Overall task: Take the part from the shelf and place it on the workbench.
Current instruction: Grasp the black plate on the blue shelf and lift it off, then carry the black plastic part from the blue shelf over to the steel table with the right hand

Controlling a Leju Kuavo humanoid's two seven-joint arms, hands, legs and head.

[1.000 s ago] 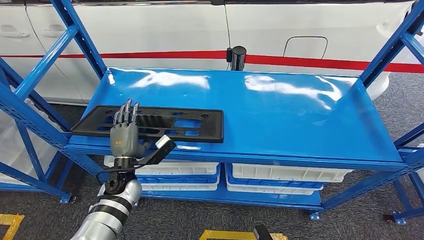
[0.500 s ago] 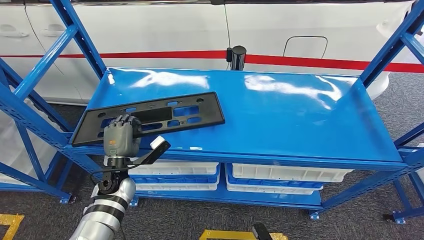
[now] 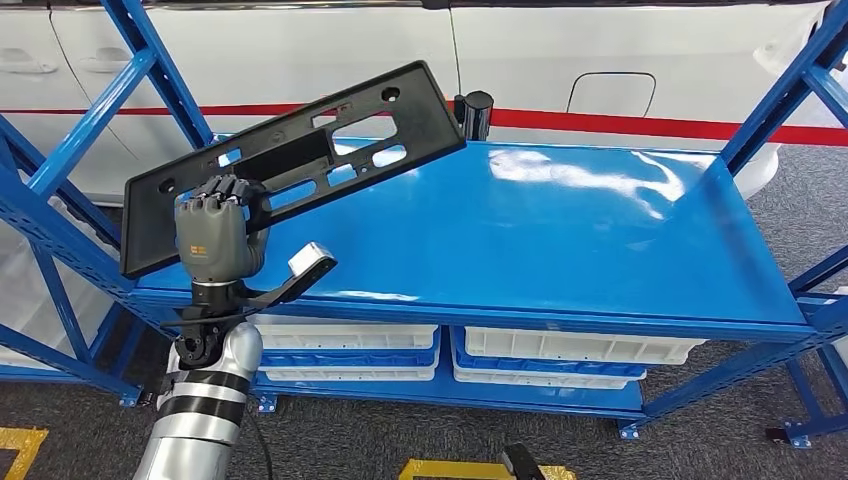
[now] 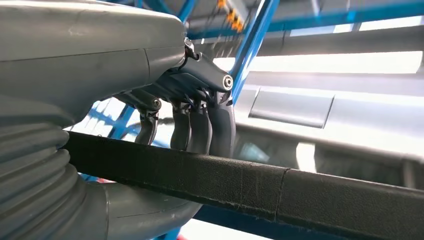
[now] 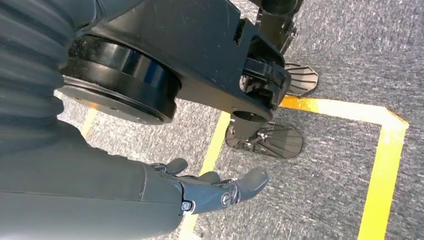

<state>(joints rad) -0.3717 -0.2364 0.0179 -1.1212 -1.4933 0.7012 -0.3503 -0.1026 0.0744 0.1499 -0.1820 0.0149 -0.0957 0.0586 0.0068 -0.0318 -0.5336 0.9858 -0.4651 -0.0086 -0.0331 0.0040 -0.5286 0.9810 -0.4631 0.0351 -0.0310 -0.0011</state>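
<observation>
The part (image 3: pixel 300 150) is a long flat black plastic panel with several cut-outs. My left hand (image 3: pixel 215 235) grips it near its left end and holds it up above the blue shelf (image 3: pixel 560 230), tilted, with its right end raised highest. In the left wrist view the dark fingers (image 4: pixel 200 125) curl over the part's black edge (image 4: pixel 240 182). My right hand (image 5: pixel 210 192) hangs low beside my body over the grey floor, fingers loosely apart and holding nothing.
Blue uprights and diagonal braces (image 3: pixel 90 130) frame the shelf on both sides. White bins (image 3: pixel 580 345) sit on the lower level. A white car body with a red stripe (image 3: pixel 620 125) stands behind. Yellow floor tape (image 5: pixel 385 165) marks the grey carpet.
The left hand closed on the part's left end and lifted it off the shelf. The part has gone from lying flat to tilted up in the air.
</observation>
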